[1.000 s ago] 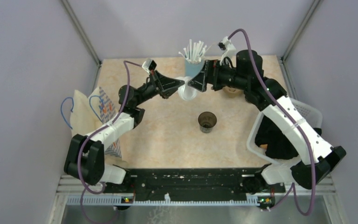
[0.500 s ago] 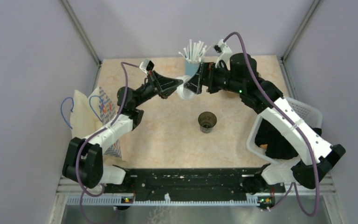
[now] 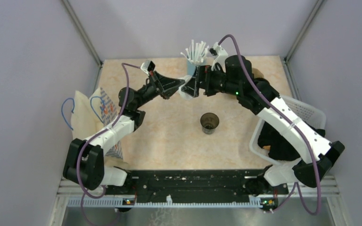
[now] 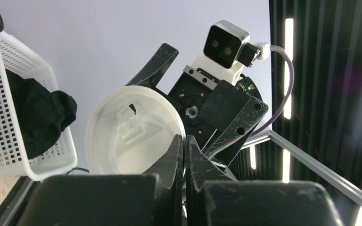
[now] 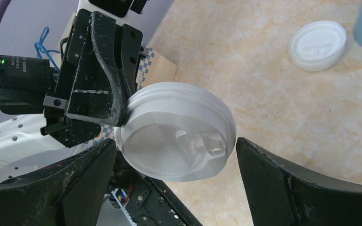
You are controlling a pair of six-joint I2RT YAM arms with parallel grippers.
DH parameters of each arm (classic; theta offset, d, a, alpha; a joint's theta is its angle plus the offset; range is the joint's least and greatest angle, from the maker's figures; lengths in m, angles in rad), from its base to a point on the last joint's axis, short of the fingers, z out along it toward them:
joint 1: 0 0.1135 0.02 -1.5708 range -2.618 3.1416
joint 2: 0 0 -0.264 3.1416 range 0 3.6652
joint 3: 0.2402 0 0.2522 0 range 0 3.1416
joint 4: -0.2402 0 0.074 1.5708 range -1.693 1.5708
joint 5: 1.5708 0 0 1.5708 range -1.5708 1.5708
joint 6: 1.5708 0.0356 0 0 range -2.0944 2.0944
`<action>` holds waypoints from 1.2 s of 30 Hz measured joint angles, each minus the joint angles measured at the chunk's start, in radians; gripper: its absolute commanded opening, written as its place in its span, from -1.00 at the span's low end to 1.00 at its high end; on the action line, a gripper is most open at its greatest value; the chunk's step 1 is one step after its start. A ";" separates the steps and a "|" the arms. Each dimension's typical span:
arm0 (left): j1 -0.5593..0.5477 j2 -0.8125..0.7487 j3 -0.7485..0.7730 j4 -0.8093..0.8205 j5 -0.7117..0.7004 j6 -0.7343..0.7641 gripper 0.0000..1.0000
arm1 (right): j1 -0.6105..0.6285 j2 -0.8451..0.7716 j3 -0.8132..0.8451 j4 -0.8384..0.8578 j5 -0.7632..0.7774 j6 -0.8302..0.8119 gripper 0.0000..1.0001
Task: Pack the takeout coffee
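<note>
Two arms meet in the air over the far middle of the table, just in front of a light-blue cup (image 3: pixel 191 70) of white straws (image 3: pixel 196 49). The left gripper (image 4: pixel 185 141) is closed tight, its fingertips pinching the rim of a round white plastic lid (image 5: pixel 176 139) and holding it clear of the tabletop, tilted up on edge. The right gripper (image 3: pixel 193 85) faces it with its jaws spread wide, one finger on each side of that lid and just beside its rim; it grips nothing, and whether either finger touches the plastic cannot be told. The takeout coffee cup (image 3: pixel 209 123), dark and tapered, stands upright and uncovered on the beige tabletop near the centre, well apart from both grippers and nearer the arm bases. A second white lid (image 5: pixel 318 44) lies flat on the table near the blue cup. At the right edge sits a white mesh basket (image 3: pixel 312 113) holding black cloth (image 3: pixel 278 143); at the left edge lies a paper bag (image 3: pixel 82 117) with blue cord handles.
</note>
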 measured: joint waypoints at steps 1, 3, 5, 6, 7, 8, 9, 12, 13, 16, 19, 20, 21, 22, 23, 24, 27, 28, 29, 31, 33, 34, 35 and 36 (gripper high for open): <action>0.000 0.000 0.000 0.000 0.000 0.000 -1.00 | 0.002 0.005 0.000 0.000 0.003 0.000 0.94; 0.000 0.000 0.000 0.000 0.000 0.002 -1.00 | 0.009 0.014 0.000 0.001 0.009 -0.001 0.92; 0.001 0.000 -0.001 -0.003 -0.001 0.006 -1.00 | 0.013 0.019 0.001 0.002 0.014 -0.001 0.89; 0.001 0.000 -0.002 -0.005 -0.004 0.006 -1.00 | 0.014 0.020 0.002 0.003 0.018 -0.001 0.88; 0.001 0.000 -0.002 -0.006 -0.006 0.007 -1.00 | 0.015 0.021 0.002 0.003 0.022 -0.001 0.88; 0.001 0.000 -0.002 -0.006 -0.008 0.007 -1.00 | 0.015 0.021 0.002 0.004 0.026 -0.001 0.89; 0.001 0.000 -0.003 -0.006 -0.011 0.008 -1.00 | 0.016 0.021 0.002 0.005 0.030 -0.001 0.89; 0.001 0.000 -0.006 -0.007 -0.017 0.010 -1.00 | 0.020 0.020 0.002 0.005 0.043 -0.001 0.91; 0.001 -0.002 -0.008 -0.007 -0.018 0.010 -1.00 | 0.021 0.021 0.002 0.004 0.048 -0.001 0.90; 0.001 -0.005 -0.013 -0.007 -0.022 0.010 -1.00 | 0.024 0.020 0.002 0.004 0.056 -0.001 0.75; 0.002 -0.005 -0.014 -0.007 -0.022 0.010 -1.00 | 0.026 0.021 0.002 0.003 0.060 -0.001 0.72; 0.002 -0.005 -0.014 -0.007 -0.023 0.010 -0.96 | 0.026 0.020 0.002 0.003 0.063 -0.001 0.72; 0.003 -0.005 -0.014 -0.007 -0.023 0.010 -0.92 | 0.026 0.020 0.002 0.003 0.065 -0.001 0.71; 0.003 -0.005 -0.014 -0.008 -0.023 0.011 -0.89 | 0.026 0.020 0.002 0.003 0.067 -0.001 0.70; 0.003 -0.005 -0.014 -0.008 -0.023 0.011 -0.85 | 0.026 0.020 0.002 0.003 0.068 -0.001 0.70; 0.003 -0.005 -0.014 -0.008 -0.024 0.013 -0.78 | 0.026 0.020 0.002 0.003 0.068 0.000 0.70; 0.003 -0.005 -0.014 -0.010 -0.023 0.017 -0.64 | 0.026 0.020 0.002 0.004 0.068 0.000 0.68; 0.003 -0.005 -0.014 -0.012 -0.023 0.018 -0.55 | 0.027 0.020 0.002 0.004 0.068 0.000 0.68; 0.003 -0.005 -0.014 -0.015 -0.022 0.018 -0.48 | 0.027 0.020 0.002 0.004 0.069 0.000 0.68; 0.002 -0.005 -0.014 -0.021 -0.017 0.021 -0.29 | 0.027 0.020 0.002 0.006 0.071 0.002 0.67; 0.000 -0.005 -0.014 -0.030 -0.014 0.024 -0.14 | 0.027 0.020 0.002 0.010 0.073 0.008 0.67; 0.000 -0.006 -0.014 -0.035 -0.013 0.030 -0.09 | 0.027 0.020 0.002 0.012 0.074 0.010 0.67; 0.000 -0.010 -0.014 -0.047 -0.012 0.037 -0.03 | 0.027 0.020 0.002 0.014 0.076 0.012 0.67; 0.000 -0.016 -0.015 -0.064 -0.010 0.046 0.06 | 0.027 0.020 0.002 0.015 0.079 0.014 0.67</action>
